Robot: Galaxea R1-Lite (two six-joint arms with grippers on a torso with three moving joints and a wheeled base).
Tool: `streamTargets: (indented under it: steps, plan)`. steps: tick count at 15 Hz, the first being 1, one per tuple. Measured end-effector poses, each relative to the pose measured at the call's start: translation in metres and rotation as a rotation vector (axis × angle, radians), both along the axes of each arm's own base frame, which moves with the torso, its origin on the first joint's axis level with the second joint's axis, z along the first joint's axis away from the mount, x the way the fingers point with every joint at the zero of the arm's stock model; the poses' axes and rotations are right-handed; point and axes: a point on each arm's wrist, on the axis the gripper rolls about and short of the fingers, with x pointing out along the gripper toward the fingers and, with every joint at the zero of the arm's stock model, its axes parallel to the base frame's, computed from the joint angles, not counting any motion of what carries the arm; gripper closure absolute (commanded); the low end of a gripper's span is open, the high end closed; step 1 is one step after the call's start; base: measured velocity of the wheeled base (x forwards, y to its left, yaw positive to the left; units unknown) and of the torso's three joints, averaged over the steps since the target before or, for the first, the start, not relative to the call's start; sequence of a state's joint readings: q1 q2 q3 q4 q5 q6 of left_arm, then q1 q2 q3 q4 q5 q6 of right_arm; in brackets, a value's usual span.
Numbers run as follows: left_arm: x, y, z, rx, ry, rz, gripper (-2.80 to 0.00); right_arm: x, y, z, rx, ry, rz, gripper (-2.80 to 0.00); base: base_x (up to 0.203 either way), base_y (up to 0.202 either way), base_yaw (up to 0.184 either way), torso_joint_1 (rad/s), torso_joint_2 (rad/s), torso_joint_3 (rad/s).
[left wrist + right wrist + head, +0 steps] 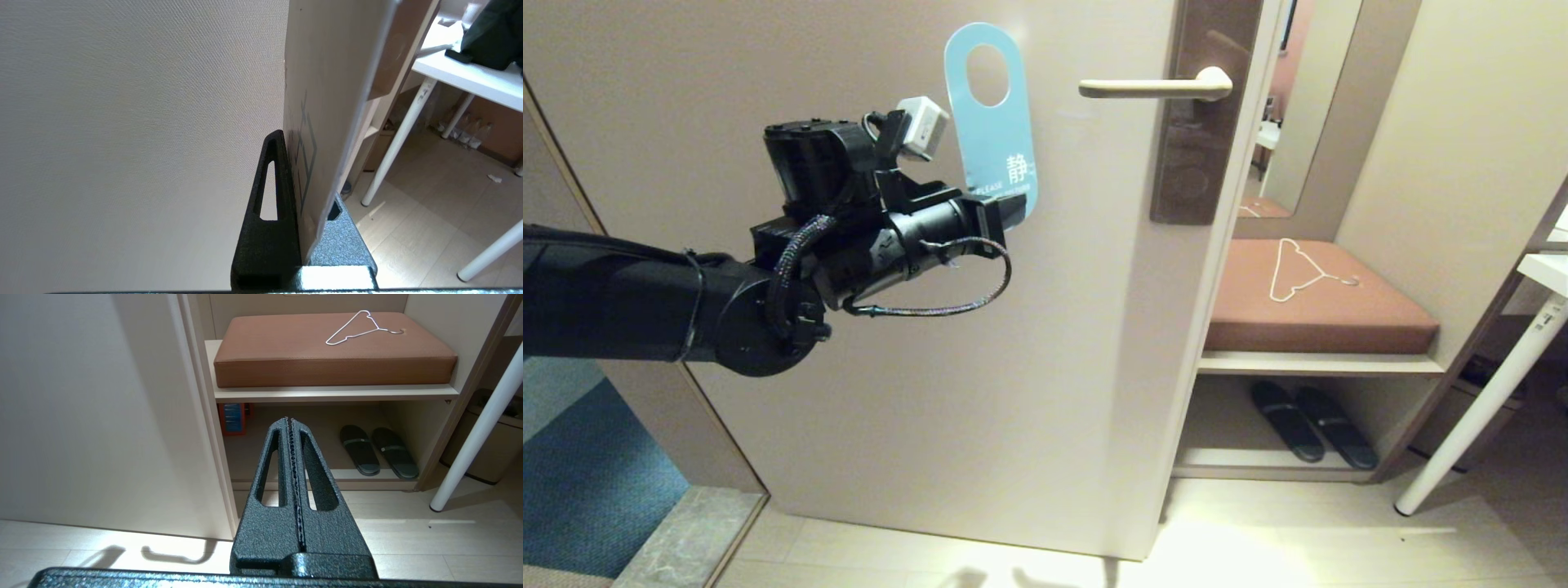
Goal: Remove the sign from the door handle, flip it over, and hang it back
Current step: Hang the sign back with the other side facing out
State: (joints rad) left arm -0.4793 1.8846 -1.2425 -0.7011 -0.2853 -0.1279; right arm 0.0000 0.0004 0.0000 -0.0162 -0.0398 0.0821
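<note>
My left gripper (1011, 211) is shut on the lower end of the sign (992, 131), holding it upright in front of the door. Its blue side faces the head view and its oval hole is at the top. The sign hangs free, a short way left of the tip of the door handle (1152, 86), a pale lever on a brown backplate (1205, 147). In the left wrist view the sign (327, 102) stands edge-on, clamped between the black fingers (269, 228). My right gripper (289, 420) is shut and empty, well above the floor, and is out of the head view.
The door (866, 425) fills the left and middle. To its right is a niche with a brown cushion (1339, 322) carrying a white wire hanger (1298, 273), and dark slippers (1311, 425) below. A white table leg (1478, 408) slants down at the far right.
</note>
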Motion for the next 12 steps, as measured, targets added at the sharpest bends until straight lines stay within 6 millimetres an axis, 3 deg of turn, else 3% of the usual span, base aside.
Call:
streamTargets:
  steps: [4, 12]
  plan:
    - [0.014, -0.015, -0.004, 0.004, 0.007, -0.011, 0.00, 0.000, 0.000, 0.000, 0.000, 0.000, 0.000, 0.00, 0.000, 0.000, 0.000, 0.000, 0.00, 0.000]
    - [0.019, -0.047, -0.007, 0.005, 0.011, -0.060, 0.00, 0.000, 0.000, 0.000, 0.000, 0.000, 0.000, 0.00, 0.000, 0.000, 0.000, 0.000, 0.00, 0.000]
